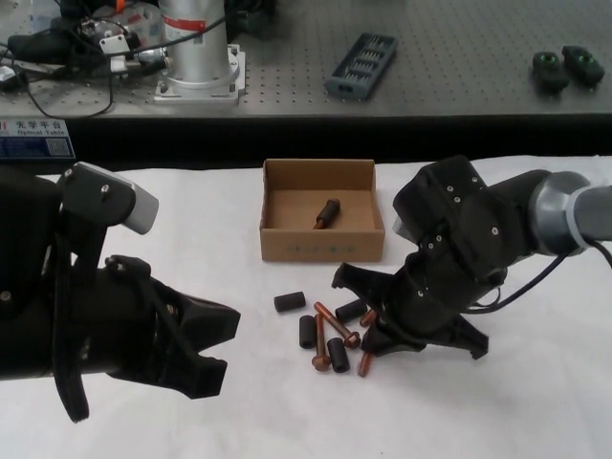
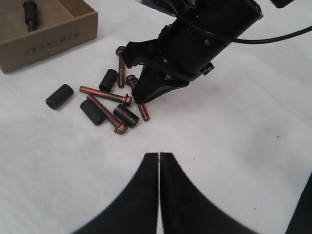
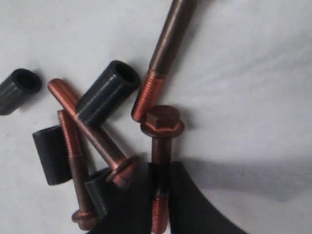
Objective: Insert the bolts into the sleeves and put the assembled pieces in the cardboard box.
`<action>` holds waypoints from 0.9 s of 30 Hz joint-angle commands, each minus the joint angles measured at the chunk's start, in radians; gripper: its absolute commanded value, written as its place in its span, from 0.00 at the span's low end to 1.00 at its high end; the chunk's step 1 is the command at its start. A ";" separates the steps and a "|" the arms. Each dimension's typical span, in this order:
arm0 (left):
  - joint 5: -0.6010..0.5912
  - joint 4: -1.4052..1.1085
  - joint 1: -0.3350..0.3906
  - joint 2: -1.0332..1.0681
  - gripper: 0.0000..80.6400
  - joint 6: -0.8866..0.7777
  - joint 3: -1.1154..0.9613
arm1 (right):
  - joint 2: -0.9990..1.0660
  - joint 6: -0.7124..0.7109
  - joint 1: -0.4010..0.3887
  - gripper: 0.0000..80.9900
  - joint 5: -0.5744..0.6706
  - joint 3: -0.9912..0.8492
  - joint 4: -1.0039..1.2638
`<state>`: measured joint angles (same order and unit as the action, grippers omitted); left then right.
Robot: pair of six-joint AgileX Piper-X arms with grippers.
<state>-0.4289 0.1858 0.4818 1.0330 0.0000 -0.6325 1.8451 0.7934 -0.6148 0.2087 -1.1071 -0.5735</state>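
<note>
The cardboard box (image 1: 322, 247) stands at mid-table with one assembled bolt-and-sleeve piece (image 1: 327, 212) inside. In front of it lies a pile of copper bolts (image 2: 105, 95) and black sleeves (image 2: 59, 96). My right gripper (image 1: 368, 337) is down on the pile's right side. Its fingers (image 3: 195, 204) are shut on the shank of a hex-head bolt (image 3: 162, 124) that lies on the cloth. Three more bolts (image 3: 92, 131) and several sleeves (image 3: 107, 92) lie close around it. My left gripper (image 2: 159, 156) hovers shut and empty, near the table's front left, short of the pile.
White cloth (image 1: 535, 382) covers the table, with bare room to the right and in front of the pile. Behind the table, a metal bench carries a post (image 1: 196, 48), cables, a grey rack (image 1: 361, 63) and two black parts (image 1: 569, 67).
</note>
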 commanded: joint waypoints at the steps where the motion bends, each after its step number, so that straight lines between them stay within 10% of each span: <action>1: -0.004 -0.009 0.003 -0.009 0.01 0.032 0.000 | -0.038 -0.109 0.007 0.02 -0.021 -0.003 -0.017; 12: 0.005 -0.007 0.003 0.015 0.00 0.092 0.003 | -0.314 -0.346 0.007 0.02 -0.058 0.066 -0.090; 21: 0.049 -0.008 0.003 0.212 0.38 0.147 0.002 | -0.610 -0.419 0.007 0.02 -0.041 0.237 -0.117; 27: 0.087 -0.008 0.003 0.369 0.39 0.293 -0.083 | -0.779 -0.463 0.007 0.02 -0.019 0.279 -0.193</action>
<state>-0.3662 0.1832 0.4818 1.3577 0.2244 -0.6733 1.0714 0.3400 -0.6148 0.1707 -0.8300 -0.7668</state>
